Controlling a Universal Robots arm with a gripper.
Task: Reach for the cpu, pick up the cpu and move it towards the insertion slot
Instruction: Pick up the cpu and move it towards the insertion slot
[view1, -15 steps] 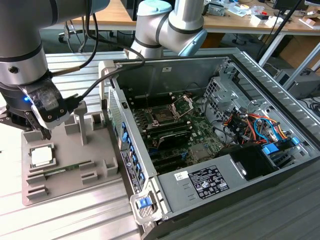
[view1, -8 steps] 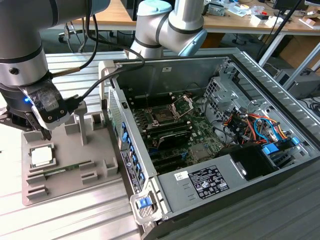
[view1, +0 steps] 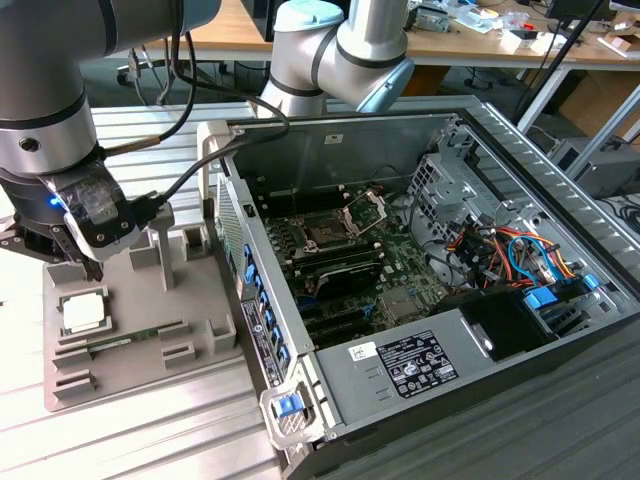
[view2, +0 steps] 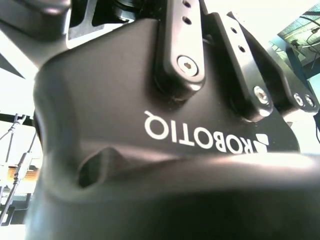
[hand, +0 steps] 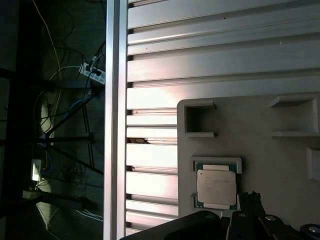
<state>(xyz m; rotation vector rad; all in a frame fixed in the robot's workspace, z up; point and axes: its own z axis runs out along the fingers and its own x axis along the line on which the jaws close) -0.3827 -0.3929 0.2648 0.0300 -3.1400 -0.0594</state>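
The cpu (view1: 83, 313), a pale square chip, lies flat in a recess of the grey holder block (view1: 190, 300) at the exterior view's left. In the first wrist view the cpu (hand: 216, 187) sits in its recess with a dark finger (hand: 251, 201) just beside one edge. My gripper (view1: 62, 262) hangs just above the cpu, shut, with nothing between its fingers. The insertion slot (view1: 325, 229) is a dark square socket on the motherboard inside the open case, its silver frame (view1: 366, 207) hinged up.
The open computer case (view1: 520, 160) lies on its side at the exterior view's right, with cables (view1: 500, 250) and a power supply (view1: 420, 365) inside. A thin green memory stick (view1: 120, 341) rests in the holder block. Upright posts (view1: 162, 245) stand on the block near my gripper.
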